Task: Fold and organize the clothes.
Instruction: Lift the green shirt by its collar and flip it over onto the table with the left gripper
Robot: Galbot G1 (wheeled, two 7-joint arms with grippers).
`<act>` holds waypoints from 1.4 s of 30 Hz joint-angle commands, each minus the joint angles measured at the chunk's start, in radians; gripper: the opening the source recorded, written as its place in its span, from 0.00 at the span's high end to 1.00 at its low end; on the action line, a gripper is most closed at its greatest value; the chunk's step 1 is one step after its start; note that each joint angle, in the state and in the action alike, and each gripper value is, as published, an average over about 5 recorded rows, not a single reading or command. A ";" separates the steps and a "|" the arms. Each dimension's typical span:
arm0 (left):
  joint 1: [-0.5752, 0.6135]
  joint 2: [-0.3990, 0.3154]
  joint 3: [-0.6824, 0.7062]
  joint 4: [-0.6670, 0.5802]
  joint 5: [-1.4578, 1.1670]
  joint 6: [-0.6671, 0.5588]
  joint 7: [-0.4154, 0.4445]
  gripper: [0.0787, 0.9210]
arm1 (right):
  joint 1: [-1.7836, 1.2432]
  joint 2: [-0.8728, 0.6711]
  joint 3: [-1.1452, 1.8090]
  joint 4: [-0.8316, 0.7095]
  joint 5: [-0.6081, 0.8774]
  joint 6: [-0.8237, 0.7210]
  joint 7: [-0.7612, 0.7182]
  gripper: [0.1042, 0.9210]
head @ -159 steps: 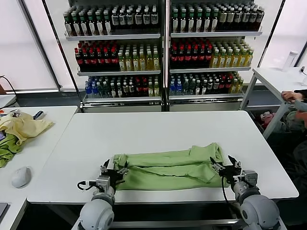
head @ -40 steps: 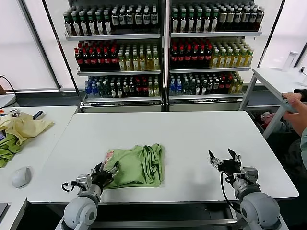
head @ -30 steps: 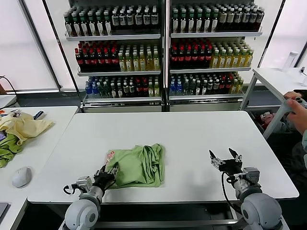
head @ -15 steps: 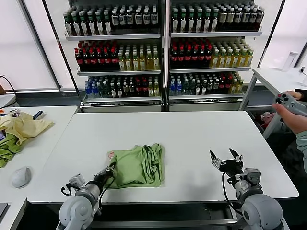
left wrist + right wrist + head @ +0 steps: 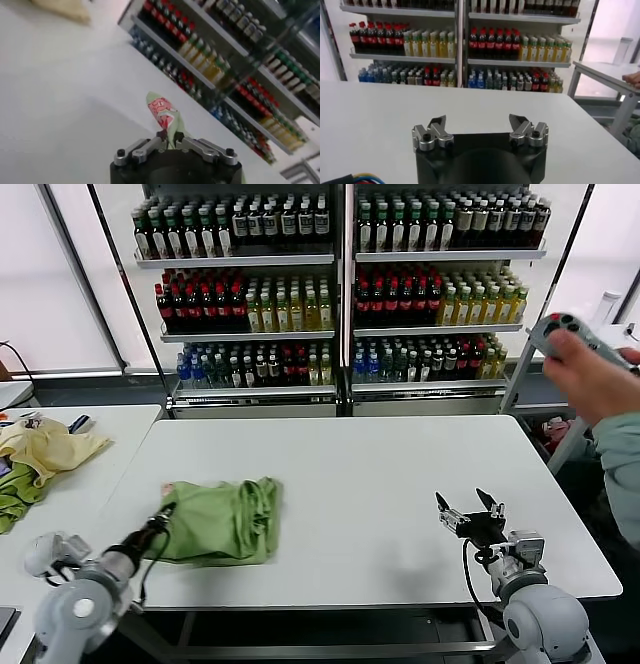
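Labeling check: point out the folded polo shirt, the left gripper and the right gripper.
polo shirt [image 5: 225, 522], head view, middle of the folded green cloth.
left gripper [image 5: 161, 518], head view, fingertips shut on the shirt's edge.
right gripper [image 5: 478, 121], right wrist view, gap midway between its open fingertips.

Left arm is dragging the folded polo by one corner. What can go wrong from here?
1. The left gripper pinches only the edge of the folded polo shirt, so the fold may open or bunch.
2. The shirt lies close to the table's left edge; pulled further, it may hang over.
3. The right gripper waits open, far off, giving no support.
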 commanded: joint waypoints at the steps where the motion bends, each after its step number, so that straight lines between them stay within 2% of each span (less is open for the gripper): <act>1: 0.001 0.233 -0.274 -0.087 -0.055 0.050 0.005 0.94 | 0.002 -0.004 0.001 0.013 0.015 0.003 -0.001 0.12; 5: -0.034 0.208 -0.155 -0.218 0.064 0.048 -0.019 0.94 | -0.008 0.006 0.002 0.035 0.012 0.000 0.000 0.12; 9: -0.058 0.131 0.145 -0.283 0.396 0.029 -0.020 0.94 | -0.023 0.013 0.009 0.052 0.010 0.002 -0.001 0.12; 14: -0.117 -0.015 0.482 -0.184 0.776 0.014 -0.015 0.94 | -0.036 0.027 0.013 0.068 -0.003 0.006 -0.002 0.12; 20: -0.213 -0.151 0.736 0.001 1.088 -0.014 0.011 0.94 | -0.042 0.034 0.023 0.076 -0.011 0.011 -0.005 0.12; 27: -0.365 -0.240 0.908 0.090 1.135 0.035 0.000 0.94 | -0.051 0.040 0.044 0.085 -0.010 0.010 -0.006 0.12; 34: -0.443 -0.290 0.959 0.199 1.157 0.061 -0.021 0.94 | -0.051 0.039 0.055 0.085 -0.008 0.008 -0.009 0.12; 37: -0.449 -0.299 0.949 0.181 1.101 0.025 -0.023 0.89 | -0.043 0.038 0.051 0.080 -0.009 0.007 -0.009 0.12; 42: -0.438 -0.284 0.925 0.106 0.955 -0.031 -0.085 0.72 | -0.021 0.036 0.026 0.068 -0.011 0.008 -0.002 0.12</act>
